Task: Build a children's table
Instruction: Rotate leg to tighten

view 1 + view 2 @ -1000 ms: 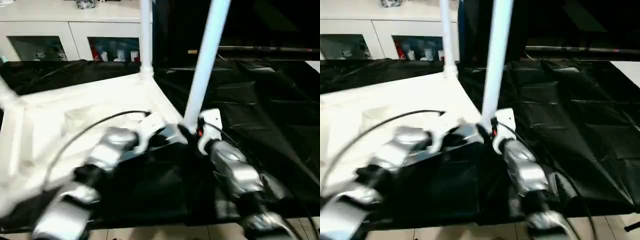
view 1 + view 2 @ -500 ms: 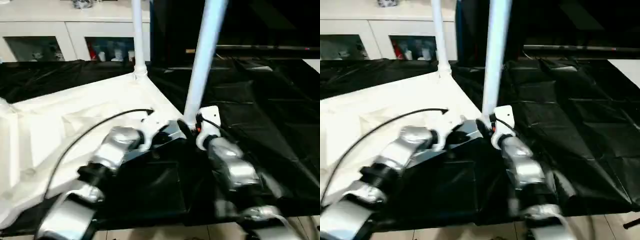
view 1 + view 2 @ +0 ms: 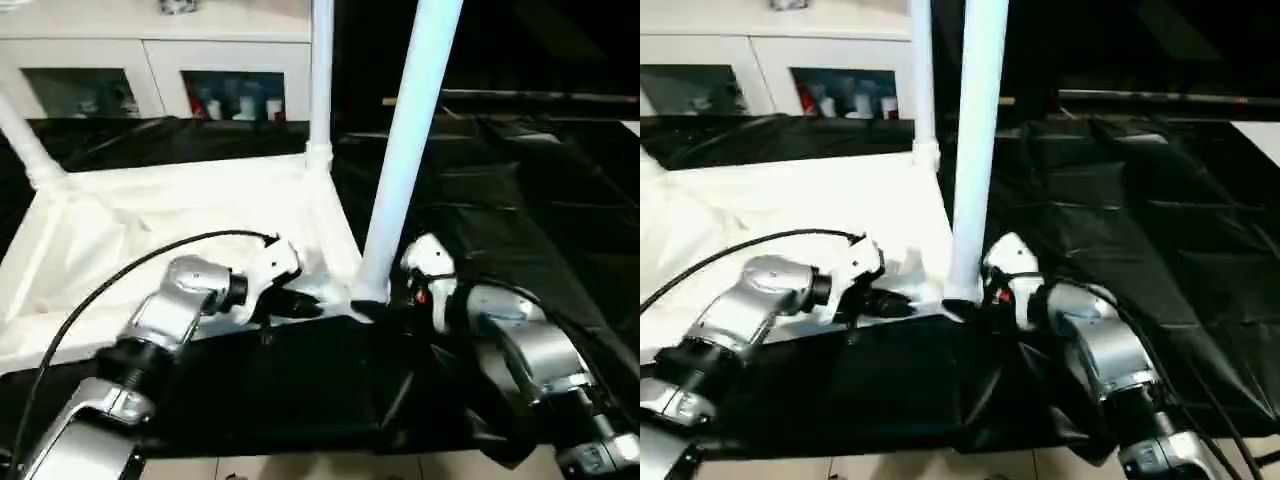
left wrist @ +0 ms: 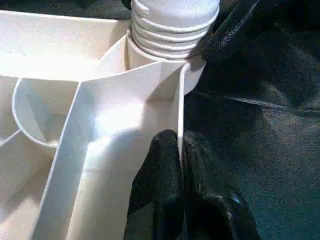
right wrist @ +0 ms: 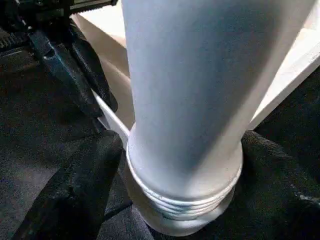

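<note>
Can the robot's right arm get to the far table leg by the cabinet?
Probably not easily. The right gripper sits low around the near leg, and that leg stands between it and the far leg across the tabletop.

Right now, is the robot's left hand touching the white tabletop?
Touching. In the left wrist view, the left hand has its black fingers pinched on the thin raised rim of the tabletop, one on each side, no gap.

White tabletop (image 3: 150, 215) and white legs (image 3: 405, 140) on a black cover (image 3: 520, 200); black-fingered left pincer (image 4: 181, 187).
</note>
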`<state>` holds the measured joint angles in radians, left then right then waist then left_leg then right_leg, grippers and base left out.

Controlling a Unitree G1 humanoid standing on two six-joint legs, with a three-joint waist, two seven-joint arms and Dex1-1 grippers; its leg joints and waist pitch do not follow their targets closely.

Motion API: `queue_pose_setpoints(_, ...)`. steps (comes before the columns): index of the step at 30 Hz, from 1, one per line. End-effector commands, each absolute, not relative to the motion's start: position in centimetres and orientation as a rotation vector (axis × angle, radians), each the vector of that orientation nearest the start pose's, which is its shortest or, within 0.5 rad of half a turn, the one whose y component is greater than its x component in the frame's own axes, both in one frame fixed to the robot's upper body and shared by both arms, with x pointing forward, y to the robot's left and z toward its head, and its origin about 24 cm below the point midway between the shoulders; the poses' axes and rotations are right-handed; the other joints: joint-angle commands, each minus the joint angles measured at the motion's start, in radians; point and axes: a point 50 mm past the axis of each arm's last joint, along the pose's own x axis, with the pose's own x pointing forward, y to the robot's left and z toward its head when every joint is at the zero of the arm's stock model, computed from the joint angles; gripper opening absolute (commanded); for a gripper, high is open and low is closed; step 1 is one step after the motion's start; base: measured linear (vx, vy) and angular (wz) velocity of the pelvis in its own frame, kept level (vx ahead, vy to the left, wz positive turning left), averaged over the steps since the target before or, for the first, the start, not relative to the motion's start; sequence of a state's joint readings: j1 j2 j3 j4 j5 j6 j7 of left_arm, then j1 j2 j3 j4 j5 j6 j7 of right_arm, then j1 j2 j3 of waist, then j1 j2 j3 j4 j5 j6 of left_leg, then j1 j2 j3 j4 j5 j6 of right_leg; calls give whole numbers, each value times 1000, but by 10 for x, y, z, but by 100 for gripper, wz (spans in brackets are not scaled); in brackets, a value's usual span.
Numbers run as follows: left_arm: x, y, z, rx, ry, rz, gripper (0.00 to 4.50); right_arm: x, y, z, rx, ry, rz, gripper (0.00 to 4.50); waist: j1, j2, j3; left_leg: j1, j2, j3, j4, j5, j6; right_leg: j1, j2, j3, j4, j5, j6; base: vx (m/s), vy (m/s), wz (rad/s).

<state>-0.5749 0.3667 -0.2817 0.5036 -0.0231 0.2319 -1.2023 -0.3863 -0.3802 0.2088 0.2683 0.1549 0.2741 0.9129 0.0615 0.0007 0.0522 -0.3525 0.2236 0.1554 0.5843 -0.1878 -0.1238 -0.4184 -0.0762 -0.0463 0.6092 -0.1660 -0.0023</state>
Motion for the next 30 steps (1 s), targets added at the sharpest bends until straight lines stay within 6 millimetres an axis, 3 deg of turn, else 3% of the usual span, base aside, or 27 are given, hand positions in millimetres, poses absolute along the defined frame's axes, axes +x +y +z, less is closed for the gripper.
queue_pose_setpoints(1, 313, 120, 68, 300, 399, -1376, 0, 294, -136, 58, -214, 333, 1088, 371, -1, -5, -62, -5, -9, 20, -68, -223, 38, 59, -36, 29, -80, -296, -183, 0, 0, 0)
queue_pose_setpoints(6, 312, 122, 69, 296, 402, -1380, 0, 295, -134, 59, -191, 328, 1092, 371, -1, -6, -63, -7, -9, 21, -68, -202, 41, 60, -35, 29, -76, -261, -192, 0, 0, 0)
queue_pose_setpoints(15, 311, 122, 68, 295, 410, -1385, 0, 295, -134, 56, -194, 340, 1074, 287, 0, -2, -63, -6, -10, 20, -68, -209, 35, 60, -35, 29, -78, -286, -182, 0, 0, 0)
queue_pose_setpoints(21, 311, 123, 68, 298, 413, -1385, 0, 295, -134, 54, -196, 343, 1060, 276, -2, -3, -63, -7, -10, 20, -67, -204, 35, 61, -34, 28, -76, -264, -189, 0, 0, 0)
queue_pose_setpoints(25, 315, 118, 66, 301, 408, -1345, 0, 298, -135, 43, -191, 340, 952, 275, -4, -4, -64, -6, -12, 21, -67, -209, 28, 60, -35, 28, -78, -277, -186, 0, 0, 0)
queue_pose_setpoints(28, 324, 111, 61, 313, 412, -1234, 0, 304, -132, 35, -133, 325, 789, 274, -9, -6, -62, -7, -15, 22, -66, -206, 16, 58, -33, 28, -81, -297, -176, 0, 0, 0)
queue_pose_setpoints(30, 330, 103, 57, 322, 416, -1160, 0, 307, -127, 29, -77, 327, 675, 274, -11, -3, -62, -6, -14, 20, -68, -212, 7, 57, -33, 28, -83, -312, -167, 0, 0, 0)
